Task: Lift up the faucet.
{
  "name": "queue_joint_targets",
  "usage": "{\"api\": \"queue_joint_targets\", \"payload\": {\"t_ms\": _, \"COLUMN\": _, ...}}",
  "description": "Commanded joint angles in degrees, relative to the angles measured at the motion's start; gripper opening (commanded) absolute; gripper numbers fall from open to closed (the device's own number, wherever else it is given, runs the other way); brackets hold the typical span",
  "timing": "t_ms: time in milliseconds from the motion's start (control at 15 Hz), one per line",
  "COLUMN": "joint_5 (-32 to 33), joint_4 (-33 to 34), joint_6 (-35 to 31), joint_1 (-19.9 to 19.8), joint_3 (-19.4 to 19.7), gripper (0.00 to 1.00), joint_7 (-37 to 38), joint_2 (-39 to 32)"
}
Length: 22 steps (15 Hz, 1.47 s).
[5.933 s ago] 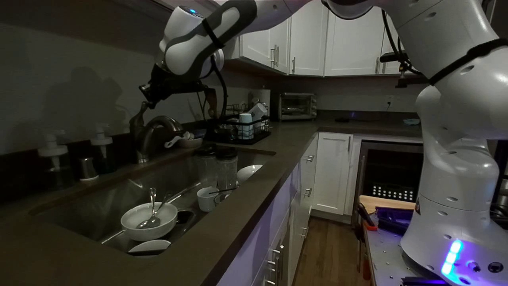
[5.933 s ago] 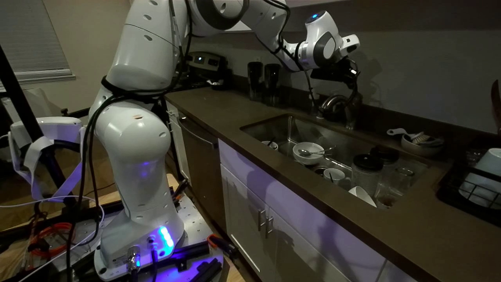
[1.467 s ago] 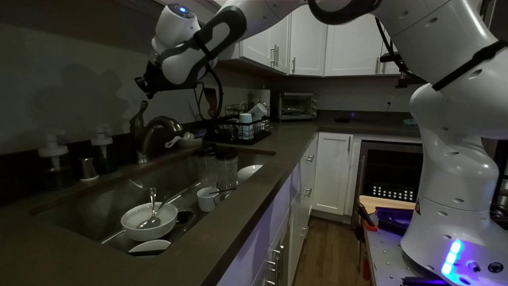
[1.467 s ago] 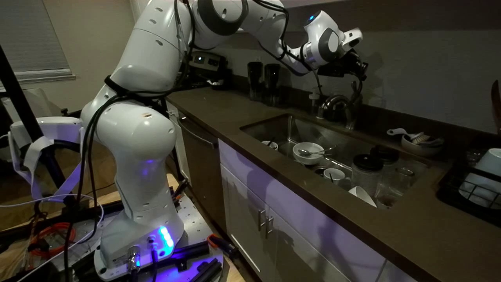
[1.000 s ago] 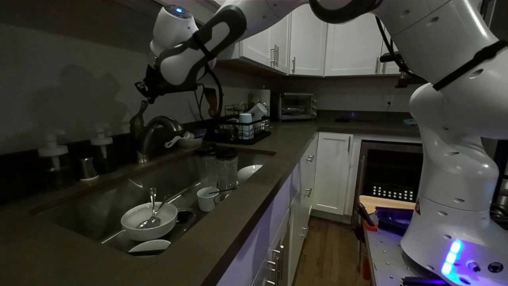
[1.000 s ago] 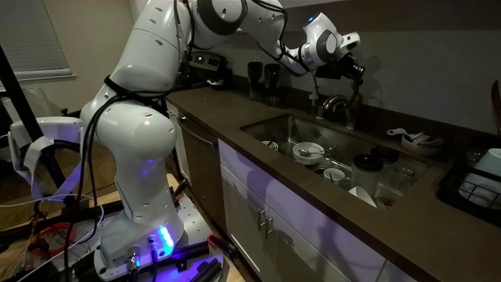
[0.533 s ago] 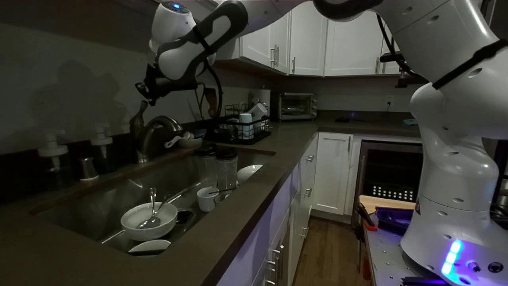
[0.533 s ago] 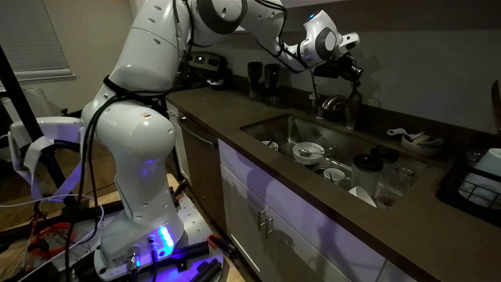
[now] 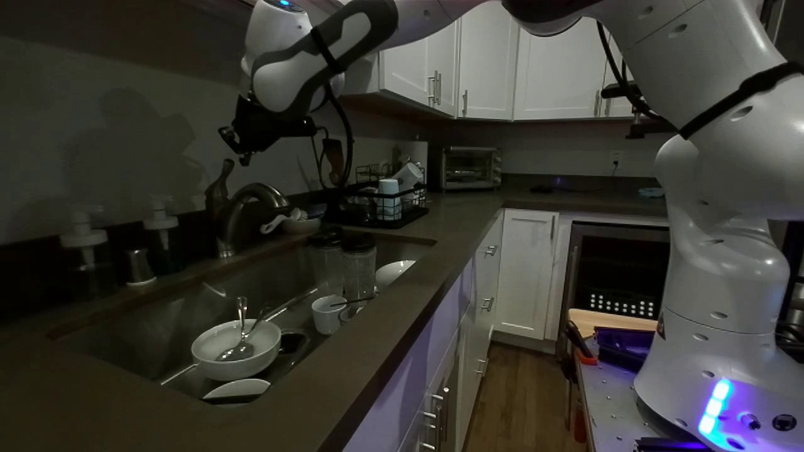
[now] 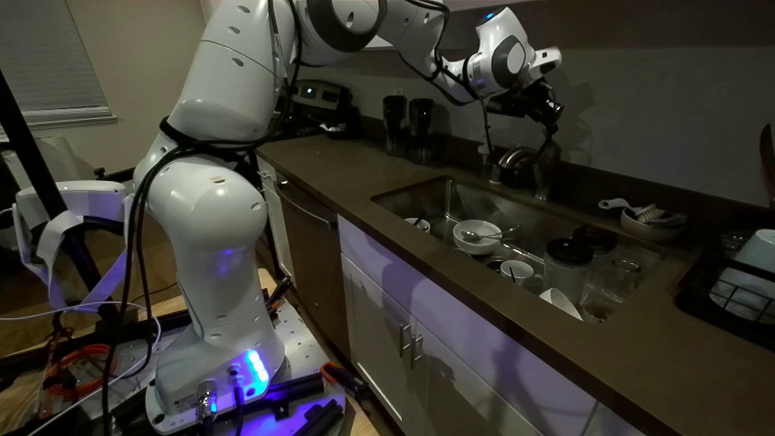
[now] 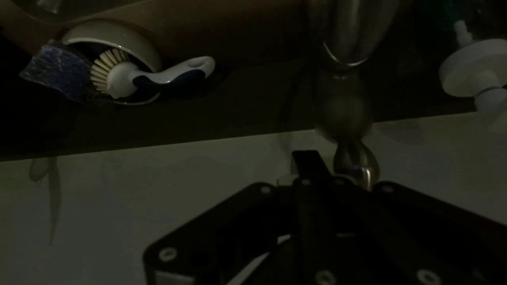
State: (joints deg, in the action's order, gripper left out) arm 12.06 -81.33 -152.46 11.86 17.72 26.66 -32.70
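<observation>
Standing at far left in an exterior view, two white-capped dispensers (image 9: 85, 238) lead to the faucet (image 9: 233, 216), upright behind the sink (image 9: 188, 304), its lever (image 9: 219, 183) pointing upward just left of the spout (image 9: 257, 190). Beside the lever's tip hangs the end effector (image 11: 307, 155), its jaws narrow, pressed together, no gap showing between the two. Lower, inside the sink, a white bowl (image 9: 237, 370) holds a spoon (image 9: 236, 353); rightward follow a mug (image 9: 325, 316) and two dark-lidded jars (image 9: 359, 271). Farther right, a dish rack (image 9: 378, 224) and toaster oven (image 9: 471, 169) stand on the table (image 9: 402, 301).

Panda arm (image 10: 209, 206) arched up & over from base (image 10: 187, 369), wrist (image 10: 505, 60) bent dn, gripper (image 11: 311, 164) closed tight, angled dn
</observation>
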Motion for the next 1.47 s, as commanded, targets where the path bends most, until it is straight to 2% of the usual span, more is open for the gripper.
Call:
{"api": "queue_joint_targets", "payload": {"t_ms": 0, "joint_5": -0.33, "joint_4": 1.55, "joint_6": 4.39, "joint_1": -2.79, "joint_3": -3.02, "gripper": 0.0, "joint_7": -3.25, "joint_2": 0.78}}
{"api": "queue_joint_targets", "payload": {"t_ms": 600, "joint_5": -1.73, "joint_4": 1.78, "joint_6": 6.0, "joint_1": -5.8, "joint_3": -7.72, "gripper": 0.0, "joint_7": -6.9, "joint_2": 1.14}}
{"api": "queue_joint_targets", "payload": {"t_ms": 1400, "joint_5": -1.7, "joint_4": 1.11, "joint_6": 7.19, "joint_1": -5.71, "joint_3": -9.62, "gripper": 0.0, "joint_7": -7.5, "joint_2": 1.52}}
